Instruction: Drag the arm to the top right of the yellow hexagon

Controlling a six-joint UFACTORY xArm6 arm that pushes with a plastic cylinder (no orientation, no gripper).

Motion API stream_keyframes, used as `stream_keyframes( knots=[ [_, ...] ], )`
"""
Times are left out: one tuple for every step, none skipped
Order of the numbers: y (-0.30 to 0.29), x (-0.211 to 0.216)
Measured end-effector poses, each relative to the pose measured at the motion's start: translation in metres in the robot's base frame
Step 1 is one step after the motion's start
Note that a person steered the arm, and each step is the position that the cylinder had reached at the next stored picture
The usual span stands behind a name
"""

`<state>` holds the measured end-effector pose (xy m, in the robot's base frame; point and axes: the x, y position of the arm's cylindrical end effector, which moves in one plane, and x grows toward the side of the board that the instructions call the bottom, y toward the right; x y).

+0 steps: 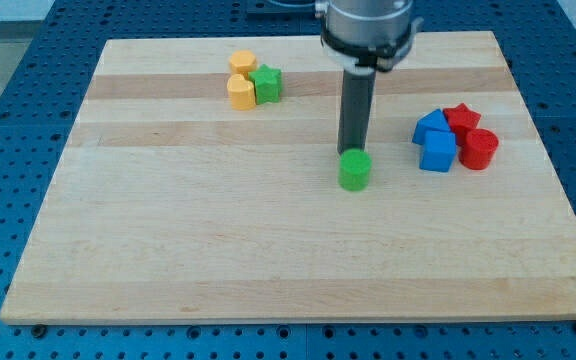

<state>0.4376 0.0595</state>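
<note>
A pale wooden board with light and darker plank stripes lies flat on a blue perforated table that shows around all its edges; little of the room can be made out past the far edge.

The arm ends in a straight dark rod hanging from a grey metal collar, with no claw and no jaws, so it holds nothing. My tip sits at the far side of a green cylinder-like block near the board's middle, just behind it and seemingly touching; actual contact cannot be told.

The yellow hexagon lies in the far left part of the board, well apart from my tip, which stands to its right and nearer. Just near of it sits a second yellow block, rounded in shape, and a green star is pressed against both on their right.

At the right side a cluster gathers: two blue blocks, a red star at the far side, and a red cylinder at the right end.
</note>
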Motion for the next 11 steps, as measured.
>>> stream_keyframes(
  knots=[
    [0.0,0.047],
    [0.0,0.083],
    [0.0,0.078],
    [0.0,-0.025],
    [0.0,-0.118],
    [0.0,-0.199],
    [-0.012,-0.23],
    [-0.065,-0.243],
    [-0.066,-0.243],
    [-0.066,-0.244],
    [-0.091,-0.245]
  ],
)
